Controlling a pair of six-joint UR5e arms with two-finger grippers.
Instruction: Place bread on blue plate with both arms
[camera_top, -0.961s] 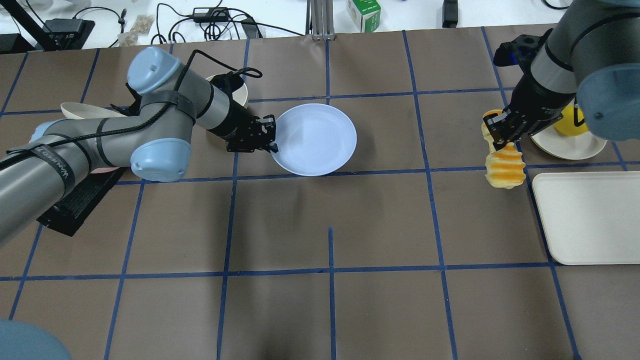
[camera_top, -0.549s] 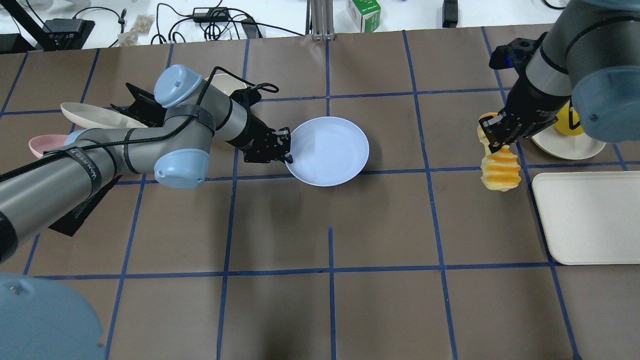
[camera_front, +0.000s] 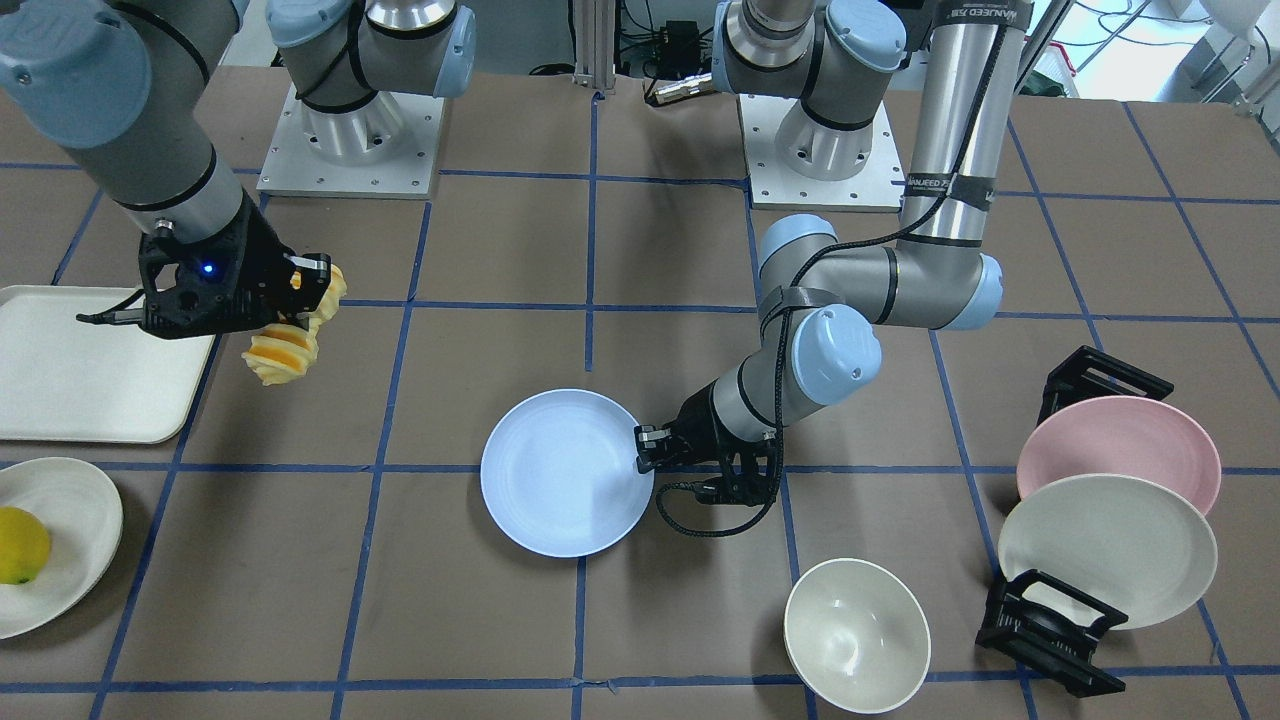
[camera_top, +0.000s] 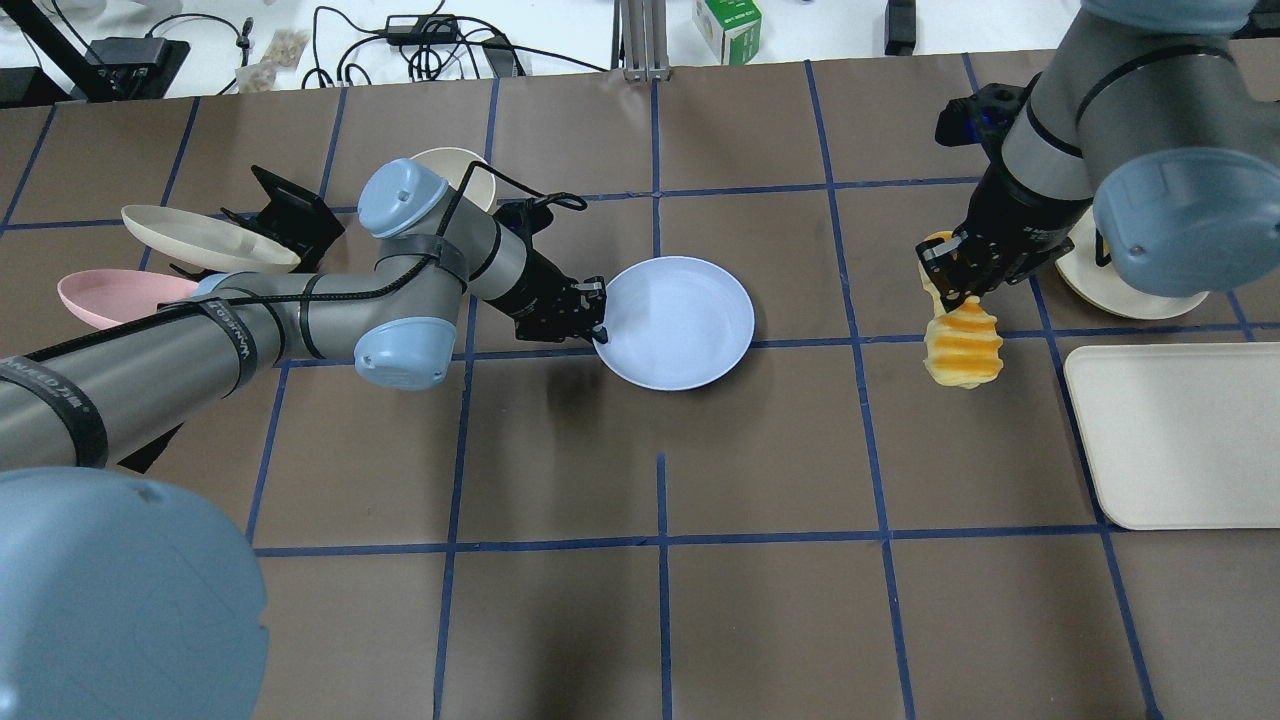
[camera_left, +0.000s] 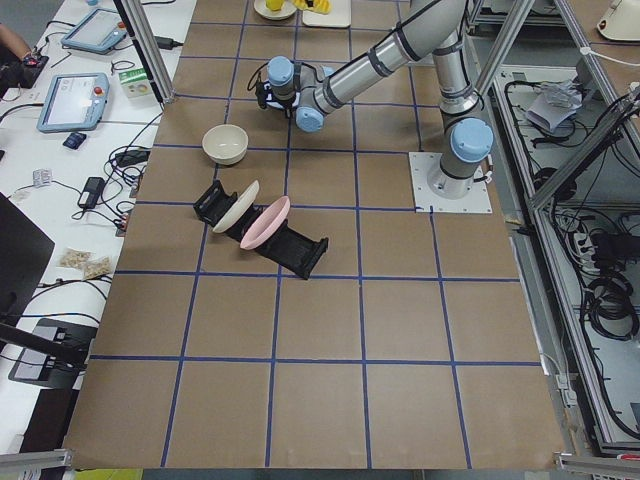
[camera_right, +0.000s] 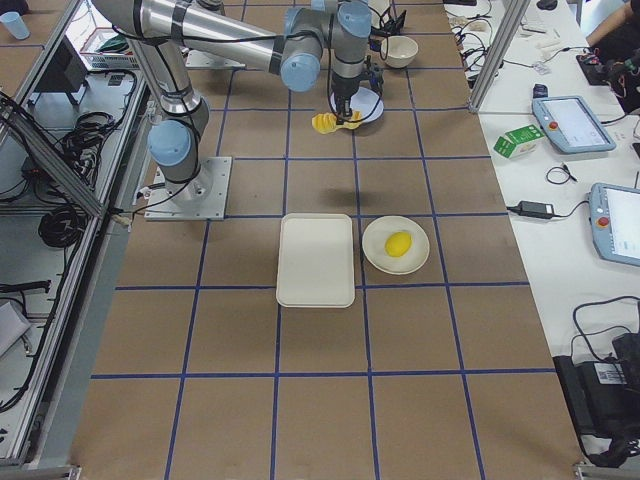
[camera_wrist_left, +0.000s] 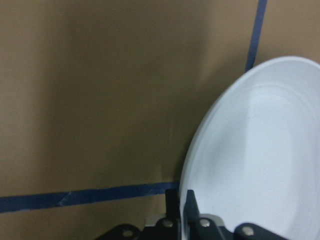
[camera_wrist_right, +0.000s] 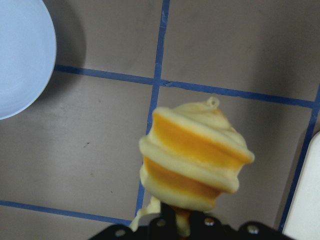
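The blue plate (camera_top: 678, 320) is round and pale lavender-blue, near the table's middle; it also shows in the front view (camera_front: 566, 471) and the left wrist view (camera_wrist_left: 260, 160). My left gripper (camera_top: 598, 322) is shut on the plate's left rim, also seen in the front view (camera_front: 645, 455). My right gripper (camera_top: 945, 275) is shut on the bread (camera_top: 962, 345), a yellow-orange ridged loaf that hangs above the table right of the plate. The bread also shows in the front view (camera_front: 285, 352) and the right wrist view (camera_wrist_right: 192, 160).
A cream tray (camera_top: 1170, 435) lies at the right, with a cream plate (camera_front: 70, 540) holding a yellow fruit (camera_front: 20, 545) beyond it. A cream bowl (camera_front: 855, 630), and a pink plate (camera_front: 1120, 445) and a cream plate (camera_front: 1105, 545) in a black rack, stand at the left.
My left gripper has lowered the blue plate toward the table, to the right and slightly nearer. My right gripper has carried the bread to the left, toward the plate.
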